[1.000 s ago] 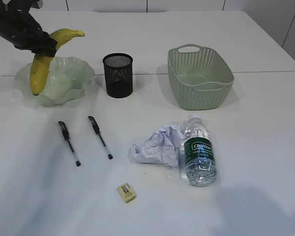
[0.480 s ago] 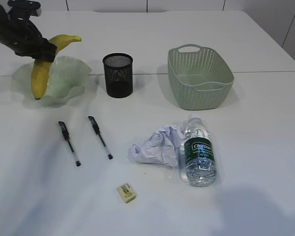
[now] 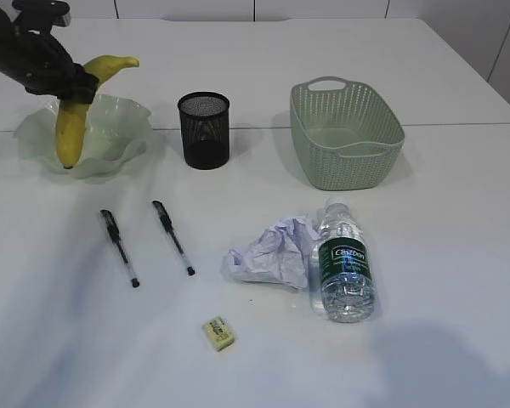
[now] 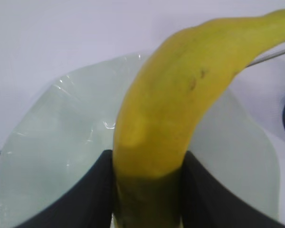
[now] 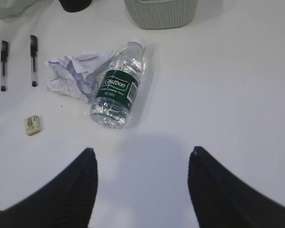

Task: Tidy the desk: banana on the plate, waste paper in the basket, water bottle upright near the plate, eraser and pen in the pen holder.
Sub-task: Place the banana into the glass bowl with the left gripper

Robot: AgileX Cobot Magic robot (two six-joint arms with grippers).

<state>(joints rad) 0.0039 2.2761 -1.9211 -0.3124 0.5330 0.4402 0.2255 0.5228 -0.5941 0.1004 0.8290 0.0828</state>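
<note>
From the outside camera, the left gripper (image 3: 68, 85) is clamped on the banana (image 3: 70, 127). The banana hangs almost straight up and down over the green plate (image 3: 123, 127), and its low tip looks like it touches the plate or is just above it. Right of the plate stands the black pen holder (image 3: 204, 129), and further right the basket (image 3: 344, 132). In front of the plate lie two pens (image 3: 119, 247) side by side. The waste paper (image 3: 272, 253) and the water bottle (image 3: 343, 262) lie touching each other, well away from the plate. The eraser (image 3: 218, 332) is alone near the front edge.

The left wrist camera shows two dark fingers (image 4: 92, 190) squeezing the banana (image 4: 180, 104) with the plate (image 4: 52, 156) under it.

The right wrist camera shows the right gripper (image 5: 141, 185) with its jaws wide apart and nothing in them, above the table near the lying bottle (image 5: 118, 90).

If the banana is let go while standing up like this, it could tip over the wavy rim and roll off. The light plate could also slide if the banana pushes it
</note>
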